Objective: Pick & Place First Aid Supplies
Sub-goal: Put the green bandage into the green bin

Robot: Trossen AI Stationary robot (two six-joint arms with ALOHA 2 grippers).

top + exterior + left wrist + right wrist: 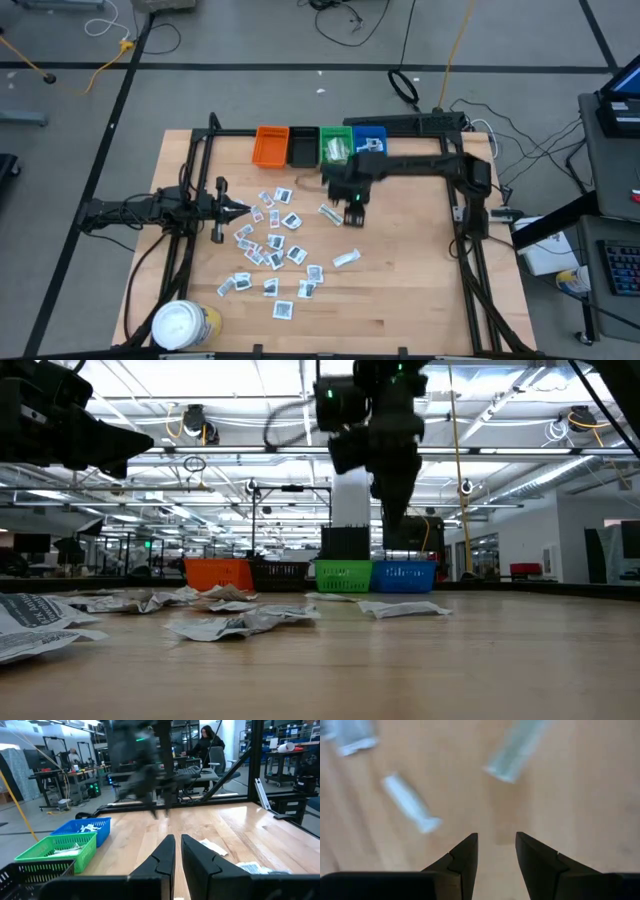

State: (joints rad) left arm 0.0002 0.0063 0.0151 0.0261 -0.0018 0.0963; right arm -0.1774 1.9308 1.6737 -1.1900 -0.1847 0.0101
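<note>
Many small white first aid packets (270, 245) lie flat and scattered on the wooden table's left-middle; in the low view they show as crumpled sachets (240, 622). My right gripper (353, 212) hangs above the table, pointing down and open, with nothing between its fingers (496, 840). Below it lie two pale strip wrappers (410, 805) (517, 750) on the wood. My left gripper (240, 208) waits level at the left of the pile, its fingers (177, 842) shut and holding nothing.
Orange (271, 146), black (303, 147), green (336, 146) and blue (369, 140) bins stand in a row at the far edge. A white-lidded yellow tub (183, 325) sits at the near left corner. Bare wood lies on the right half (410, 260).
</note>
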